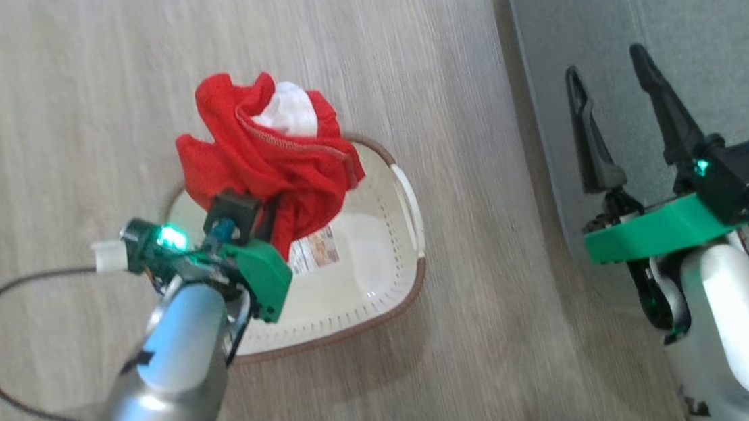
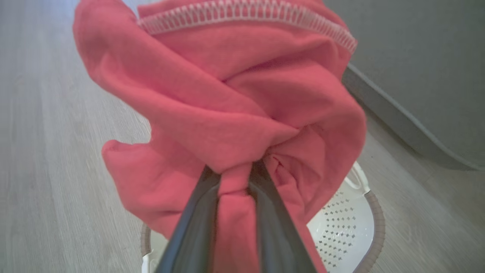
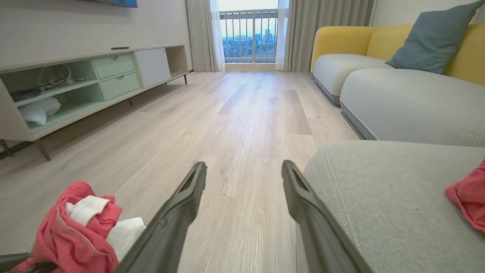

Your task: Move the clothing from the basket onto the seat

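My left gripper is clamped on a fold of the red clothing, which bunches ahead of my fingers, apparently lifted above the basket for carrying to the seat on its right. My right gripper waits there, fingers apart. The basket's paper label is too blurred to read.
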Robot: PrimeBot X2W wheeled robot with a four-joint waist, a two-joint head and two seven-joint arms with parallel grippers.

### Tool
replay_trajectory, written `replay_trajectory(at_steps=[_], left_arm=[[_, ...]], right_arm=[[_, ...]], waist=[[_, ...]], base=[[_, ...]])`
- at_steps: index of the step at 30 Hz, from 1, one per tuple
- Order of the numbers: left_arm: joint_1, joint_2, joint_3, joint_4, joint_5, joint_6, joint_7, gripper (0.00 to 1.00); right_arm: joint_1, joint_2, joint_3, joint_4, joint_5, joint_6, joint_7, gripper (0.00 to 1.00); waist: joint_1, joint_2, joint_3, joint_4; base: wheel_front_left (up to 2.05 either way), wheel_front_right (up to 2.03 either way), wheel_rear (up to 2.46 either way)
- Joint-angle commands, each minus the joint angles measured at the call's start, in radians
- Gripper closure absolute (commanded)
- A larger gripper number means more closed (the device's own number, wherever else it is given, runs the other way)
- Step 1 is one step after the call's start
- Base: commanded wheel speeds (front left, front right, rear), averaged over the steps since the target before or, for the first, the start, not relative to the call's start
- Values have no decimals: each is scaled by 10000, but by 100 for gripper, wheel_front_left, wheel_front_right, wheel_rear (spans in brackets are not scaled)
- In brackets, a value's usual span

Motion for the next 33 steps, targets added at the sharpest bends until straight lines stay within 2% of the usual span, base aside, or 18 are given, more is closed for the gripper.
replay_trajectory(at_steps=[1, 10, 18, 27, 33], left_arm=[[198, 248, 358, -488, -111, 92, -136, 100], [1893, 261, 1156, -3590, -85, 367, -136, 100], [3076, 62, 2210, -6021, -38, 489, -137, 100], [4040, -322, 3136, -8482, 20, 197, -137, 100], [4176, -393, 3377, -9219, 48, 49, -137, 100]], right_arm=[[157, -95, 206, -250, 44, -2, -51, 0], [782, -272, 268, -30, 164, -2, -51, 0], [1260, -323, 494, 9, 275, -2, -51, 0], [1936, -389, 570, -72, 395, -2, -51, 0], [2088, -457, 711, -169, 471, -2, -51, 0]], waist=[[1, -1, -728, 396], [1, -1, -2077, 729], [1, -1, -2886, 696], [1, -1, -3508, 724], [1, -1, -3652, 732]], base=[[0, 0, 0], [0, 0, 0], [0, 0, 0], [0, 0, 0], [0, 0, 0]])
